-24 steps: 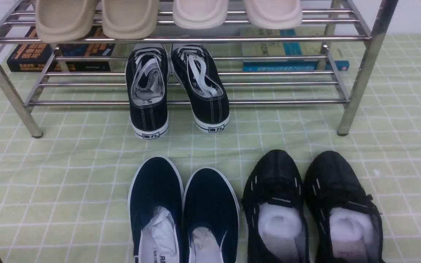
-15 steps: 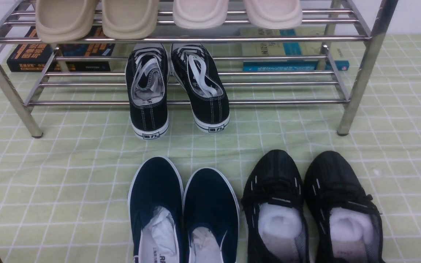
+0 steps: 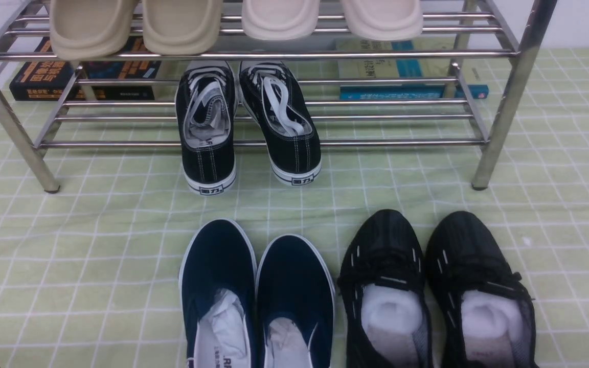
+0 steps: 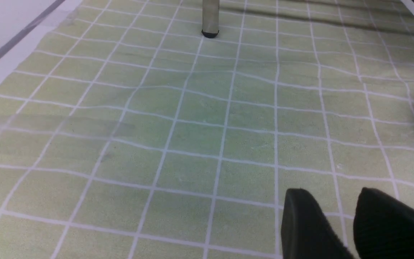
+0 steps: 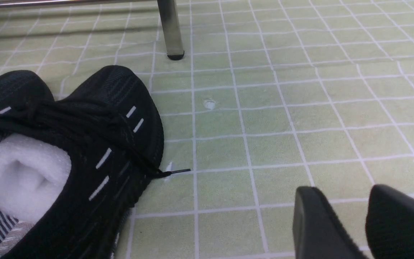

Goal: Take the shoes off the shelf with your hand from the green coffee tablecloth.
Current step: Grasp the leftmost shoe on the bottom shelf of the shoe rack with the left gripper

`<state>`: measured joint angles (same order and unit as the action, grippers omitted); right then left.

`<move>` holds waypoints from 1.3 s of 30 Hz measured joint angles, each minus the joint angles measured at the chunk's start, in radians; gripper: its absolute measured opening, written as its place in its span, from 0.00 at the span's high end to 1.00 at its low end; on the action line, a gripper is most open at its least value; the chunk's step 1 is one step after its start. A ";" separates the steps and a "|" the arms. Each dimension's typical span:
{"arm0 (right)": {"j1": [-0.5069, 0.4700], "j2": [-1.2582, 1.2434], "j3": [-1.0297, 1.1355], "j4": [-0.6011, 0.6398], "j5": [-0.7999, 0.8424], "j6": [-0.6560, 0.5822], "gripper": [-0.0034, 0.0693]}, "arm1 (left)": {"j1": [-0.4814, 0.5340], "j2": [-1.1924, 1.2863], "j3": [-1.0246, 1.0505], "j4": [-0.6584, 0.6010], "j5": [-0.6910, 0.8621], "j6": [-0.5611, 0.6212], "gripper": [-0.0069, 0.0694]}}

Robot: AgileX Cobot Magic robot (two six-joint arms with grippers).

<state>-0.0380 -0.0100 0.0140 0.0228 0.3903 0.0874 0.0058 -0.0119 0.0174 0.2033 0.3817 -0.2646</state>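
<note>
Front view: the pair of black canvas lace-up sneakers with white laces (image 3: 207,153) sits on the lower tier of the shiny chrome tube shoe rack (image 3: 507,102). Their toes are tucked under the upper tier and their heels hang over the pale green grid-pattern tablecloth (image 3: 69,255). The wrist cams crop both grippers to the fingertips. The left gripper (image 4: 332,194) and the right gripper (image 5: 341,192) hover low over the cloth, jaws slightly apart, nothing between them.

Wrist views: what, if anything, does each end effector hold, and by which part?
Nothing. The left end effector and right end effector both have parted fingers, with only the green tablecloth visible between them.
</note>
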 joint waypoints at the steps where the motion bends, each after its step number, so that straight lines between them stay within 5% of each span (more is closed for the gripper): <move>1: 0.000 0.000 0.000 0.000 0.000 0.000 0.63 | 0.000 0.000 0.000 0.001 0.000 0.000 0.59; 19: 0.000 0.000 0.000 0.000 0.000 0.000 0.63 | 0.000 0.000 0.002 0.165 0.008 -0.032 0.59; 30: 0.000 0.000 0.000 0.000 0.000 0.000 0.63 | 0.000 0.000 0.003 -0.361 -0.022 -0.668 0.59; 39: 0.000 0.000 0.000 0.000 0.000 0.000 0.63 | 0.000 0.000 0.009 -0.399 -0.070 -0.760 0.61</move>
<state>-0.0380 -0.0100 0.0140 0.0228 0.3903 0.0874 0.0058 -0.0119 0.0260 -0.1958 0.3114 -1.0246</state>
